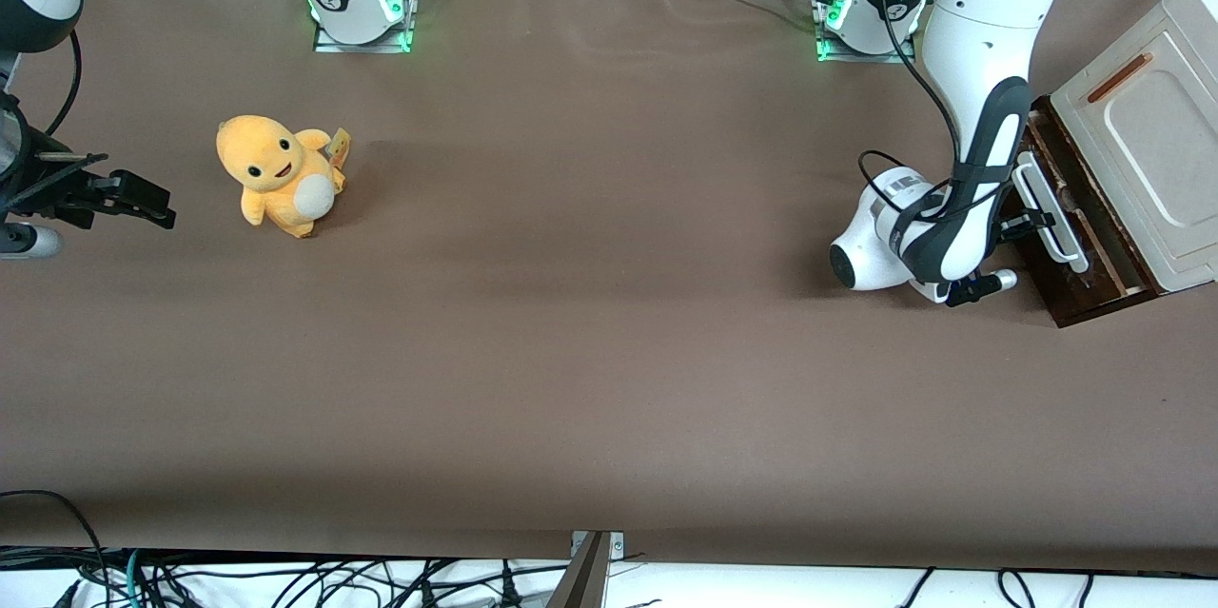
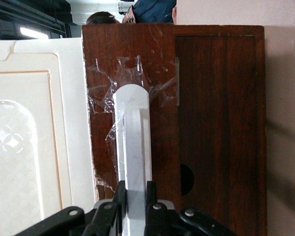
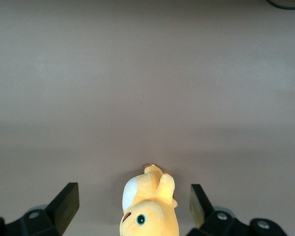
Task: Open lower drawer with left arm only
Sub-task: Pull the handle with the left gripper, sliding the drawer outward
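Brown tabletop (image 1: 609, 351) bore the stiff lower drawer (image 2: 211, 128); the gripper (image 2: 134, 199) pinched its rigid white loop handle (image 2: 132, 142).

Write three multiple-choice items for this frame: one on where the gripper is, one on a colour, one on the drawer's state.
1. Where is the left arm's gripper?
A. at the white loop handle
B. at the orange plush toy
C. on the cream panel

2. What colour is the lower drawer front?
A. cream
B. dark brown
C. orange

3. How is that drawer?
A. fully shut
B. removed
C. pulled out a little

Answers: 1 A, its fingers flank the handle; 2 B, dark wood surrounds the handle; 3 C, its inside shows from the front.
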`<state>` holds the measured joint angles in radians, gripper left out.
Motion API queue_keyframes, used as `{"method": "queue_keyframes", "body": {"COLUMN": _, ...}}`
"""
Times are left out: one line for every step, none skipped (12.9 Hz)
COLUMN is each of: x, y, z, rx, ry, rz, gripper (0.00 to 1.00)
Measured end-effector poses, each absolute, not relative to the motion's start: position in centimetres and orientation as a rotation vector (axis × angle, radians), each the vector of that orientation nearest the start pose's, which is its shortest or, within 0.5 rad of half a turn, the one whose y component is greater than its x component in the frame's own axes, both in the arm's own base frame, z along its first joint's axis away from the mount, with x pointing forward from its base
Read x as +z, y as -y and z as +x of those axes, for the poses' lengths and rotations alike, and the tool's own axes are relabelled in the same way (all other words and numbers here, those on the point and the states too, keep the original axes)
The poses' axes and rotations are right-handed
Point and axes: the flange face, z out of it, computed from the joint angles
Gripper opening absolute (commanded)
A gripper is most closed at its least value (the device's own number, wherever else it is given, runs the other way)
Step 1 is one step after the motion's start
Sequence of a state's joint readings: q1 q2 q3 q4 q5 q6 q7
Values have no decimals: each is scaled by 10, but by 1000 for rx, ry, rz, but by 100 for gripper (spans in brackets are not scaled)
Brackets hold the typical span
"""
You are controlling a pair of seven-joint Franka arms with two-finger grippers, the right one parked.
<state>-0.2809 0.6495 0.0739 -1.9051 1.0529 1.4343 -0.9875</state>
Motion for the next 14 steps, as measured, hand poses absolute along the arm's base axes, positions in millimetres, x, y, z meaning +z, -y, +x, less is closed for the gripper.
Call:
{"method": "queue_keyframes", "body": {"x": 174, "y": 12, "z": 540, "rx": 256, "ry": 202, "rz": -1686, "gripper": 18}}
{"method": "queue_keyframes", "body": {"x": 174, "y": 15, "z": 539, "rx": 264, "ry": 204, "rz": -1684, "gripper": 18}}
{"method": "queue_keyframes", "body": {"x": 173, "y": 20, "z": 537, "rx": 270, "ry": 205, "rz": -1681, "gripper": 18}}
{"method": "queue_keyframes", "body": {"x": 173, "y": 23, "z": 535, "rx": 272, "ry": 205, "rz": -1680, "gripper": 18}}
{"method": "queue_keyframes", "body": {"x": 173, "y": 25, "z": 535, "rx": 271, "ry": 204, "rz": -1680, "gripper": 18}}
{"method": "queue_keyframes", "body": {"x": 173, "y": 26, "z": 535, "rx": 269, "ry": 203, "rz": -1680, "gripper": 18}}
{"method": "queue_keyframes", "body": {"x": 173, "y": 27, "z": 535, "rx": 269, "ry": 203, "rz": -1680, "gripper": 18}}
{"method": "queue_keyframes", "body": {"x": 173, "y": 27, "z": 535, "rx": 269, "ry": 203, "rz": -1680, "gripper": 18}}
{"method": "queue_keyframes", "body": {"x": 173, "y": 27, "z": 535, "rx": 269, "ry": 204, "rz": -1680, "gripper": 18}}
{"method": "queue_keyframes", "body": {"x": 173, "y": 27, "z": 535, "rx": 268, "ry": 203, "rz": -1681, "gripper": 18}}
{"method": "queue_keyframes", "body": {"x": 173, "y": 28, "z": 535, "rx": 267, "ry": 202, "rz": -1681, "gripper": 18}}
{"method": "queue_keyframes", "body": {"x": 173, "y": 30, "z": 535, "rx": 265, "ry": 200, "rz": -1681, "gripper": 18}}
{"method": "queue_keyframes", "body": {"x": 173, "y": 31, "z": 535, "rx": 264, "ry": 198, "rz": -1681, "gripper": 18}}
{"method": "queue_keyframes", "body": {"x": 173, "y": 31, "z": 535, "rx": 263, "ry": 198, "rz": -1681, "gripper": 18}}
